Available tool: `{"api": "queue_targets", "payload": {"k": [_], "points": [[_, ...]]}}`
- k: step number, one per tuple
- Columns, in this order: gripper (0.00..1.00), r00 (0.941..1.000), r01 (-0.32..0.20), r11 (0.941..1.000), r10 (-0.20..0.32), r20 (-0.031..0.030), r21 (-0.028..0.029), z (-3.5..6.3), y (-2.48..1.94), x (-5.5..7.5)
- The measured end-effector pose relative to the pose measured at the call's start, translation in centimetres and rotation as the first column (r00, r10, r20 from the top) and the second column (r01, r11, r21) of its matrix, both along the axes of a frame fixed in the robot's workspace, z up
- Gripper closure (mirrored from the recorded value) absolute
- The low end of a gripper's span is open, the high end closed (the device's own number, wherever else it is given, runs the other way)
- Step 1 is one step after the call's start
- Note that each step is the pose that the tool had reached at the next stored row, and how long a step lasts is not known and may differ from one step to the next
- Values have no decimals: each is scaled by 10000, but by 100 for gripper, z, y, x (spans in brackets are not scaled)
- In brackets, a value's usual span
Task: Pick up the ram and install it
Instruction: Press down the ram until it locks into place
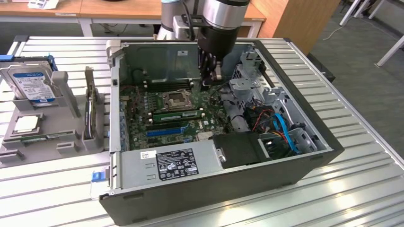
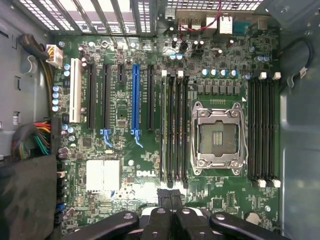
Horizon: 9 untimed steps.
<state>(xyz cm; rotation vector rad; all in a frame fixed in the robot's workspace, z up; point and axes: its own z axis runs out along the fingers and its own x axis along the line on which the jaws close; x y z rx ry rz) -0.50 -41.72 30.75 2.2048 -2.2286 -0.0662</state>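
- The claw hangs inside the open computer case. Its fingers are pressed together and hold nothing.
- One ram stick stands in a slot beside the processor socket, the slot of its bank farthest from the socket.
- In the wrist view, the ram runs lengthwise along its slot, with one end pointing towards the claw, just short of its tips.
- Count: two ram sticks, eight memory slots in two banks of four, and one socket.
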Motion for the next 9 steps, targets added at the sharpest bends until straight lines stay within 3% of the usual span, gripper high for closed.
{"api": "queue_targets", "payload": {"k": [9], "points": [[90,10000,-1,10000,1,0,1,-144,0,0]]}}
